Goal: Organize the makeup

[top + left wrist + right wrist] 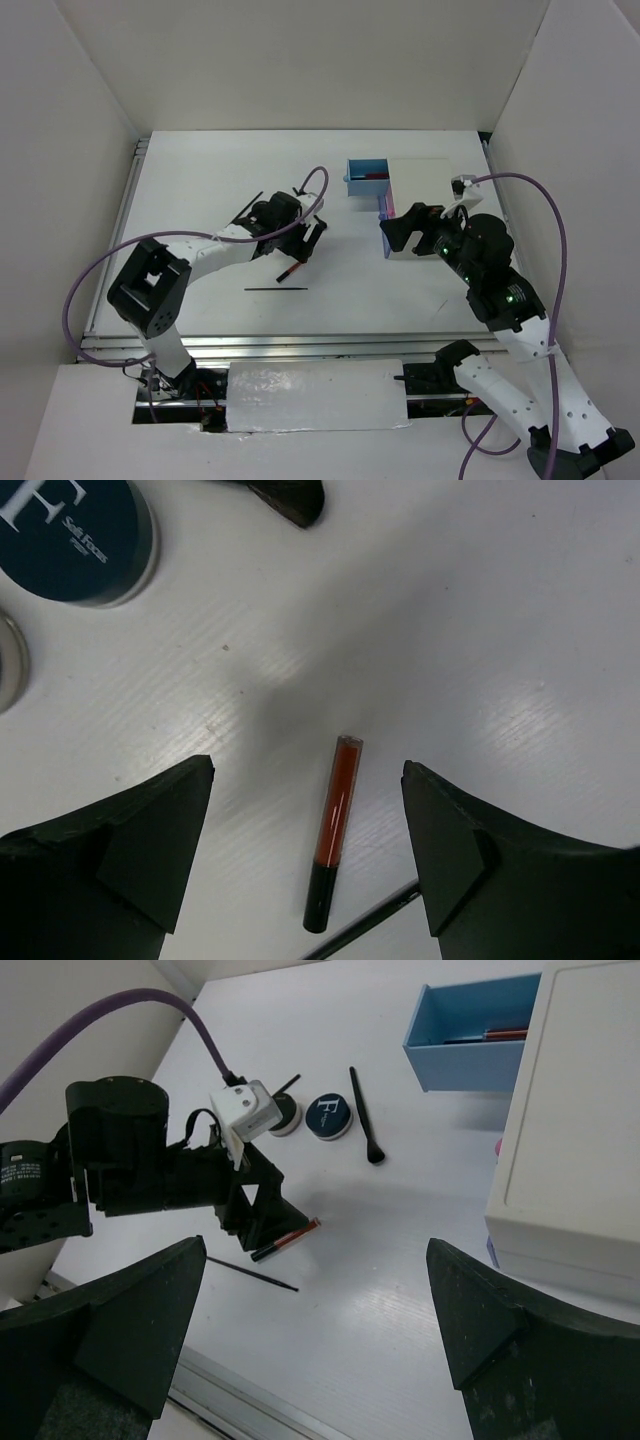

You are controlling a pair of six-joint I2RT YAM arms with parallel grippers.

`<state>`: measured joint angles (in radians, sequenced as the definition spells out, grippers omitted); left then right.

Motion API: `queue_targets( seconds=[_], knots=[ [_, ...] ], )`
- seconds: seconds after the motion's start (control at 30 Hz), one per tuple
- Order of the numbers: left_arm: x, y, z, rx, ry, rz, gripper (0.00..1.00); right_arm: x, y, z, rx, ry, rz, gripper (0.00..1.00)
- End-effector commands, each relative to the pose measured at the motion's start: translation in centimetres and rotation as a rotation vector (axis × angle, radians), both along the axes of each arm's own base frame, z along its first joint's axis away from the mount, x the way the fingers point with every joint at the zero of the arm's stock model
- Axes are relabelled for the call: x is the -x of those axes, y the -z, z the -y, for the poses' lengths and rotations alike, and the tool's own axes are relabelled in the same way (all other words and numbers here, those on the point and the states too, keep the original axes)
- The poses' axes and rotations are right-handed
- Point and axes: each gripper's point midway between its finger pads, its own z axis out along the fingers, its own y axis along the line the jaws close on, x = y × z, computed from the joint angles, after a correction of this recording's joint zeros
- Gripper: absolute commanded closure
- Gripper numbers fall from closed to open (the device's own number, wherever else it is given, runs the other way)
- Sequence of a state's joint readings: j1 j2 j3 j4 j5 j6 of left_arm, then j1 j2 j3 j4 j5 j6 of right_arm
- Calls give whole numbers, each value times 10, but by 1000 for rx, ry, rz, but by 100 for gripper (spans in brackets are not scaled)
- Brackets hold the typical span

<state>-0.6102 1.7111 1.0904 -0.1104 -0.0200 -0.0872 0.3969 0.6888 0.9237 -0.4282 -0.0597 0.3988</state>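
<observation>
The left tool [307, 777] hung low over the white table [200, 180] with its two fingers spread wide. A red-and-black stick [334, 825] lay flat on the table between them, touched by neither finger. The stick's black cap pointed toward the wrist camera, and a thin black pencil [366, 920] lay just beside that end, at an angle to it.

Past the stick's red end, a round blue-topped compact [75, 535] with white lettering sat upright on the table. A second round compact [6, 660] was near it, mostly cut off by the edge of the left wrist view. In the right wrist view a black brush [362, 1115] lay just beside the blue-topped compact, on the side away from the second compact.

The right tool [316, 1250] hovered well apart from the stick, its fingers likewise spread and holding nothing. In the overhead view it hung just beside a white box [570, 1130] standing toward the table's far right. A blue drawer [470, 1035] stood pulled out of the box, with a slim red item [505, 1033] lying inside it along the back wall.
</observation>
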Motion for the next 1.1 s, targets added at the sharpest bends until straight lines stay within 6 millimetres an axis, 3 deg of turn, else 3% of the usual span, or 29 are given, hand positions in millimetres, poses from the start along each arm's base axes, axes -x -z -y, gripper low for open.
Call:
queue_targets(
  seconds=[0.0, 0.2, 0.33, 0.83, 1.03, 1.07],
  knots=[
    [1, -9, 14, 75, -6, -35, 11, -2, -13, -5, -8, -23, 48, 0],
    [14, 15, 2, 46, -63, -99, 14, -2, -13, -7, -9, -33, 49, 0],
    [19, 38, -11, -16, -108, -137, 21, -1, -12, -8, -11, -39, 48, 0],
    [26, 70, -37, -133, -206, -180, 46, -1, -13, -8, -13, -41, 52, 0],
    [13, 74, -45, -191, -272, -166, 67, -1, -13, -6, -13, -32, 55, 0],
    [10, 72, -47, -203, -286, -154, 76, -1, -12, -6, -12, -32, 54, 0]
  ],
)
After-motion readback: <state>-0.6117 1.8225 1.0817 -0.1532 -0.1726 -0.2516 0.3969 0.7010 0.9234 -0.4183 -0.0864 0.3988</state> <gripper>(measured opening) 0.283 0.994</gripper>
